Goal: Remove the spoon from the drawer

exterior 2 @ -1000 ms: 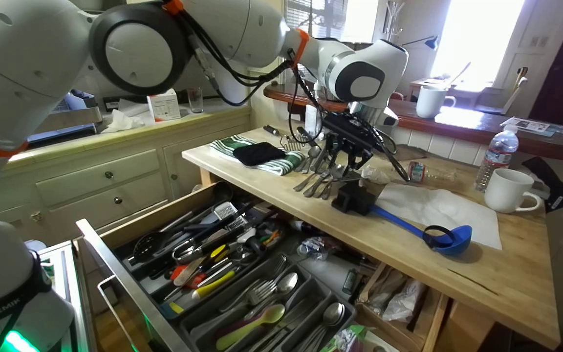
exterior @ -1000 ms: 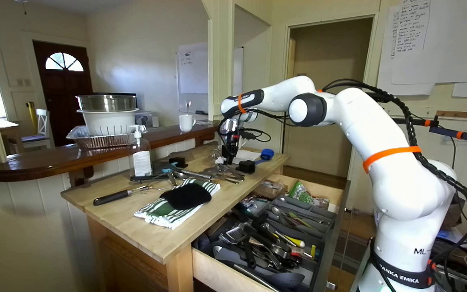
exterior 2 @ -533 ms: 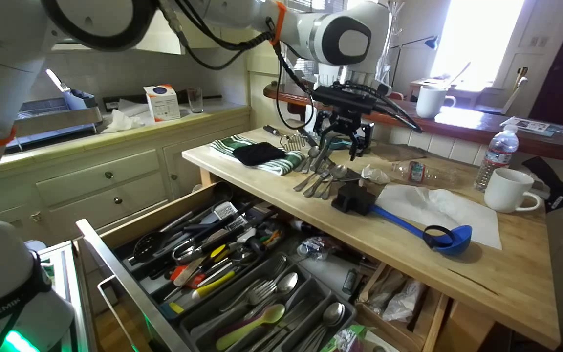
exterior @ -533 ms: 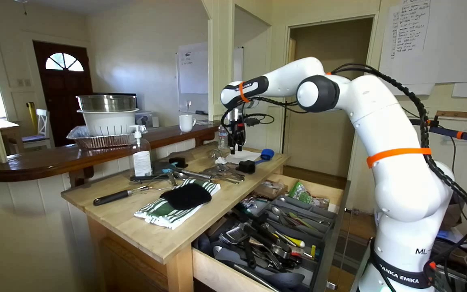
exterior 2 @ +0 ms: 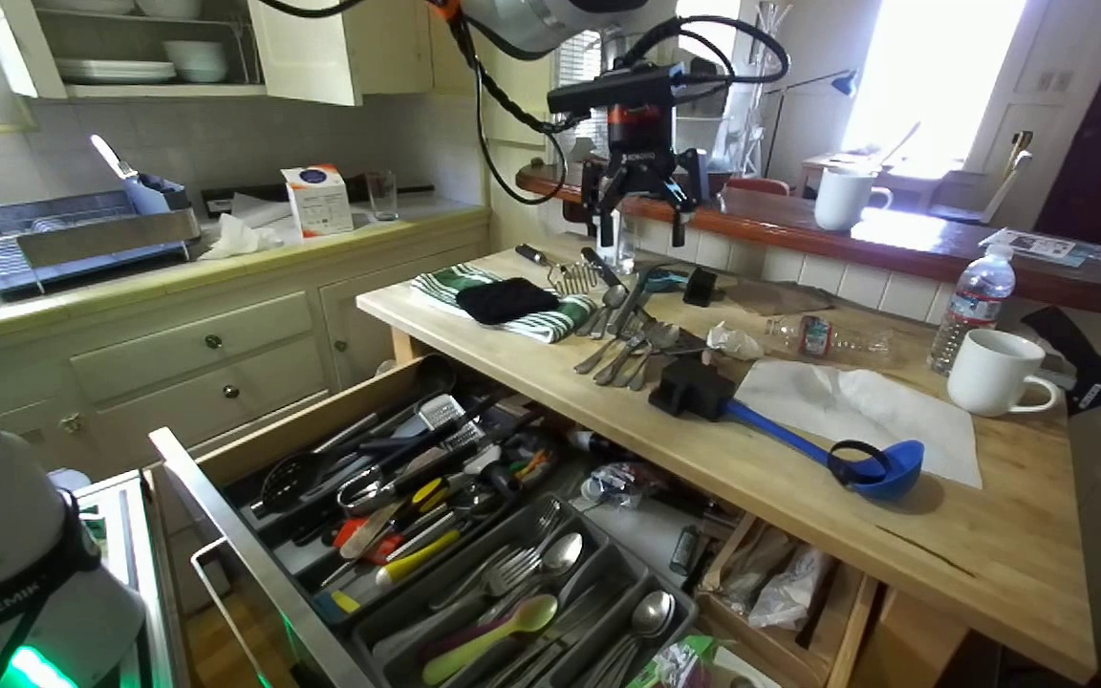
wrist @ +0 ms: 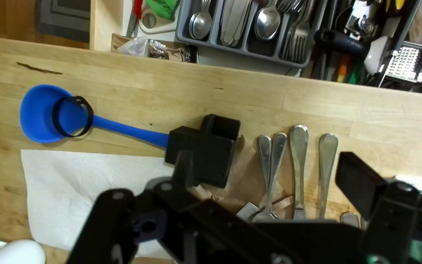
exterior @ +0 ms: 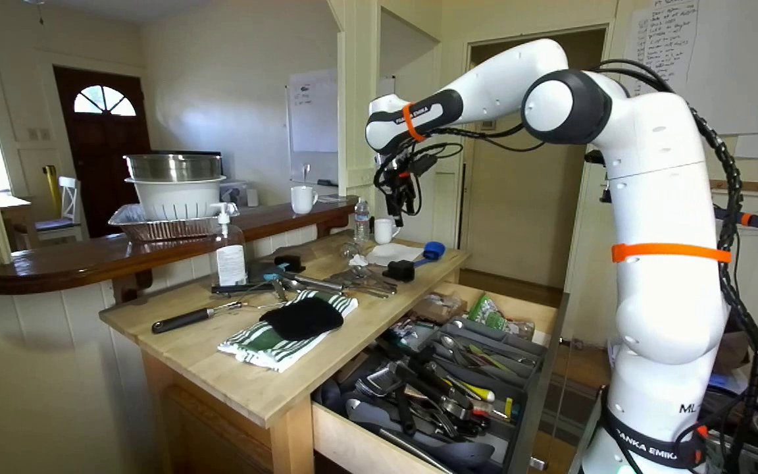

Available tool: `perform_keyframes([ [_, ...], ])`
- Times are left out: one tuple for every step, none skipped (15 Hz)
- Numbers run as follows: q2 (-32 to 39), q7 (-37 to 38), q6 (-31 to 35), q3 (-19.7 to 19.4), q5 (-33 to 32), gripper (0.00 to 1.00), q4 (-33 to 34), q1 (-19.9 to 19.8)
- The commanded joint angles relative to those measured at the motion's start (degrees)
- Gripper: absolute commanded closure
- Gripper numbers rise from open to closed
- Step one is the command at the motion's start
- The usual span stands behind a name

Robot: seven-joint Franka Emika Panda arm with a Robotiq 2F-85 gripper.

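The white arm (exterior: 665,210) is arching high over the open drawer (exterior: 346,441), and the gripper (exterior 2: 642,235) is hanging above the table (exterior 2: 1009,516), pointing down and spread wide. The drawer is jutting from beneath the table's long edge; in its tray (wrist: 214,42), metal spoons (wrist: 267,24) are lying with bowls toward that edge, long axes running roughly crosswise to it.
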Motion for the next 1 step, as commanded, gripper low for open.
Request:
perform_keyframes([
  [-0.61,0.08,-0.15,-0.02,-0.15,0.00,-0.63,0.04],
])
